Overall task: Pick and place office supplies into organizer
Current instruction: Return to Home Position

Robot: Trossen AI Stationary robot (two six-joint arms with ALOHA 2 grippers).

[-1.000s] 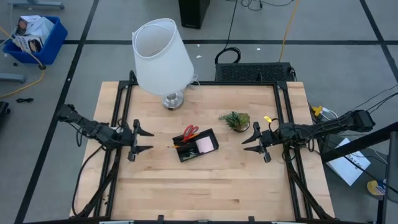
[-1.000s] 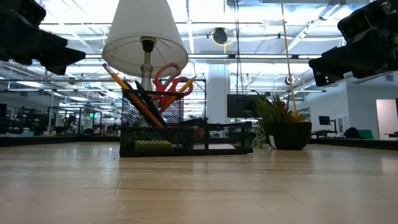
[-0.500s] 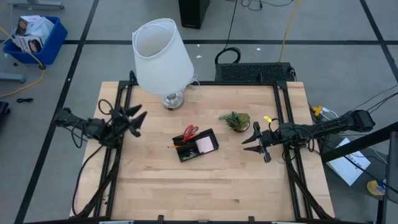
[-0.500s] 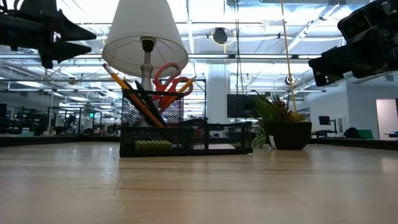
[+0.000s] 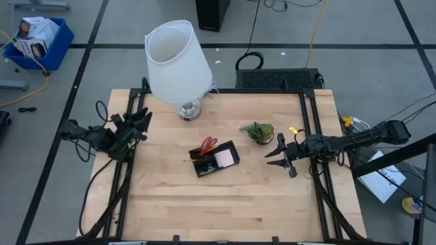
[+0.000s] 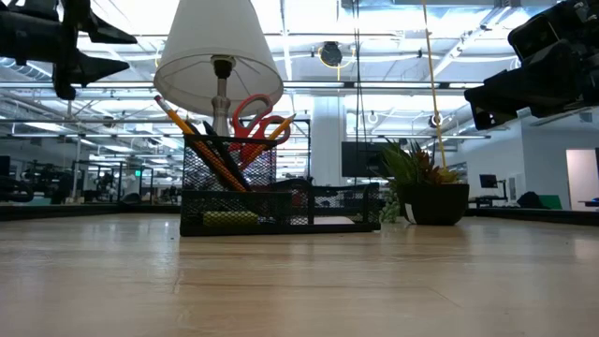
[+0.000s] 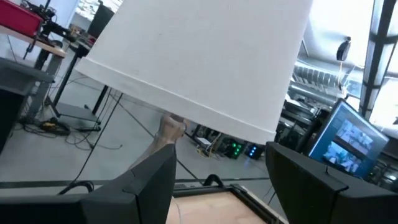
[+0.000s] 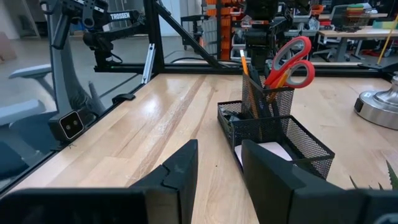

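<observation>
While red-handled scissors (image 5: 208,144) stand upright in organizer (image 6: 328,208) at table centre, left gripper (image 5: 144,120) hangs high at left edge, fingers spread, empty; right gripper (image 5: 280,155) near plant (image 5: 257,131), likewise spread.

Bright even overhead light, soft shadows; low view backlit, near tabletop (image 6: 299,300) blurred.

The organizer (image 6: 332,204) is black wire mesh. The scissors (image 5: 208,144) have red handles, the sticky-note pad (image 5: 225,158) is pink, and the pencils (image 6: 176,118) are orange-yellow. The lamp (image 5: 177,61) is white, the plant (image 5: 257,131) green, the table (image 5: 225,204) pale planked wood.
</observation>
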